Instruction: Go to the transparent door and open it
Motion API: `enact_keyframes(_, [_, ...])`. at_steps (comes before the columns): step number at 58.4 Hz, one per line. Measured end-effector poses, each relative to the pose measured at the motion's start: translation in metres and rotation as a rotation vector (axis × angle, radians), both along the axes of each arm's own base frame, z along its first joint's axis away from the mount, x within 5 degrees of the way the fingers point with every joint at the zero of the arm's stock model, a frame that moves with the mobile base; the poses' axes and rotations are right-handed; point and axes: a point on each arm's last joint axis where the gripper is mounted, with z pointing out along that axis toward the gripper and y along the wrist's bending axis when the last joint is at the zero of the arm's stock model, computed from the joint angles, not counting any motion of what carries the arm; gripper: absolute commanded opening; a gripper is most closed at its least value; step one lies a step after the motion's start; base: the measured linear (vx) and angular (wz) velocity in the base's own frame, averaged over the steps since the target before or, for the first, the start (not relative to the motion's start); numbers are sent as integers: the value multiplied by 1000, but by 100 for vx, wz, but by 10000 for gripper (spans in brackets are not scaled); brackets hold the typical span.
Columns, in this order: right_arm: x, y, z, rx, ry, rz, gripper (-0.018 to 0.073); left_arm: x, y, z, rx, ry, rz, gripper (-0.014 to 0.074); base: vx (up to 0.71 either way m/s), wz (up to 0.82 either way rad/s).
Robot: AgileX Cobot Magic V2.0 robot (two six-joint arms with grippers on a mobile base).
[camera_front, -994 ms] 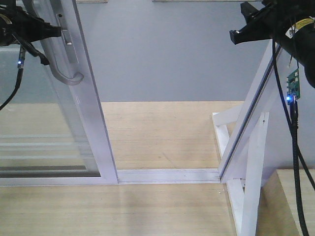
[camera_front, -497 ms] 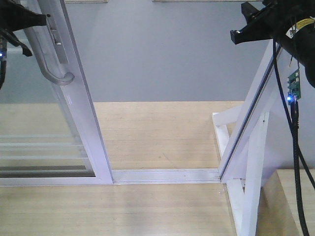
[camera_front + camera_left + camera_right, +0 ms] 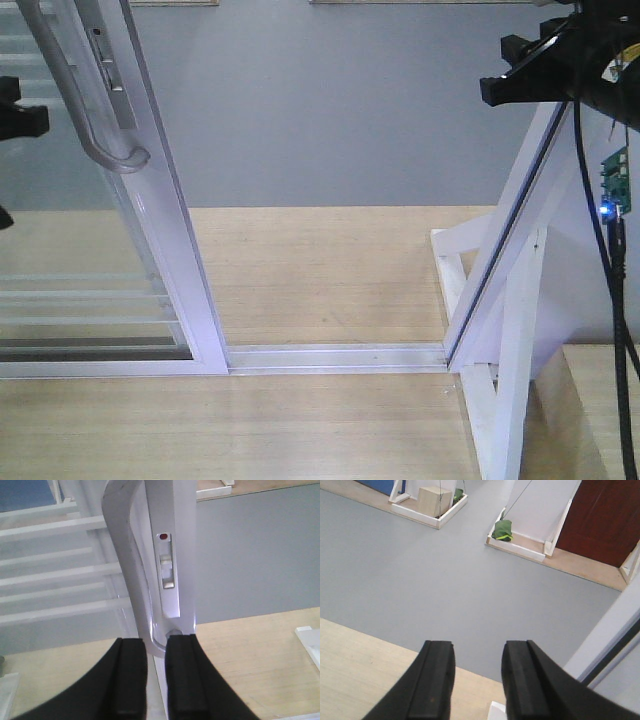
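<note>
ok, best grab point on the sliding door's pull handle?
Likely the lower stretch of the curved pull handle, above its hooked foot. It bows away from the stile of the transparent door, leaving a gap for one finger. Approach head-on with the left gripper, jaws straddling the bar.

Both arms are matte black, the right one (image 3: 585, 70) trailing black cables and a green circuit board (image 3: 617, 182) lit blue.
</note>
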Motion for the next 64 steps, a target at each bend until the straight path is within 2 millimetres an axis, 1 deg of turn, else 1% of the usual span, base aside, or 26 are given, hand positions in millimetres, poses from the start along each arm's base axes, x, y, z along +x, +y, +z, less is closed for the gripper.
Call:
enact_keyframes(4, [-13, -2, 6, 20, 11, -10, 263, -15, 1, -6, 0, 5, 0, 229, 0, 0])
enact_keyframes(10, [-42, -7, 11, 60, 8, -23, 229, -40, 2, -14, 0, 6, 0, 199, 0, 0])
enact_keyframes(11, [-46, -8, 11, 68, 7, -26, 226, -43, 2, -13, 0, 0, 0, 195, 0, 0])
enact_keyframes(16, [-77, -13, 9, 86, -3, -31, 212, -66, 4, -18, 0, -4, 2, 172, 0, 0])
enact_keyframes(19, [-100, -17, 10, 96, -28, -32, 204, -80, 5, -19, 0, -13, 3, 155, 0, 0])
enact_keyframes(20, [-106, -18, 8, 95, -26, -32, 202, -83, 5, -19, 0, -10, 4, 150, 0, 0])
enact_keyframes(21, [-114, -19, 10, 98, -41, -32, 197, -89, 5, -19, 0, -18, 4, 143, 0, 0])
enact_keyframes(22, [-119, -20, 7, 98, -40, -32, 193, -92, 5, -20, 0, -16, 5, 139, 0, 0])
enact_keyframes(25, [-141, -24, 7, 105, -71, -32, 170, -107, 6, -20, -1, -30, 6, 118, 0, 0])
enact_keyframes(31, [-183, -31, 0, 114, -111, -35, 86, -133, 8, -23, -1, -46, 10, 62, 0, 0])
enact_keyframes(37, [-216, -36, -11, 123, -140, -38, -16, -155, 9, -28, -3, -70, 13, -10, 0, 0])
enact_keyframes(39, [-224, -38, -16, 124, -146, -39, -14, -161, 10, -29, -3, -79, 14, -9, 0, 0])
enact_keyframes(45, [-242, -41, -28, 127, -156, -41, -11, -176, 10, -35, -13, -107, 13, -9, 0, 0])
enact_keyframes(50, [-249, -42, -33, 126, -151, -44, -9, -182, 10, -41, -42, -113, 11, -8, 0, 0])
enact_keyframes(64, [-252, -43, -35, 124, -140, -46, -9, -183, 6, -60, -140, -58, 3, -8, 0, 0])
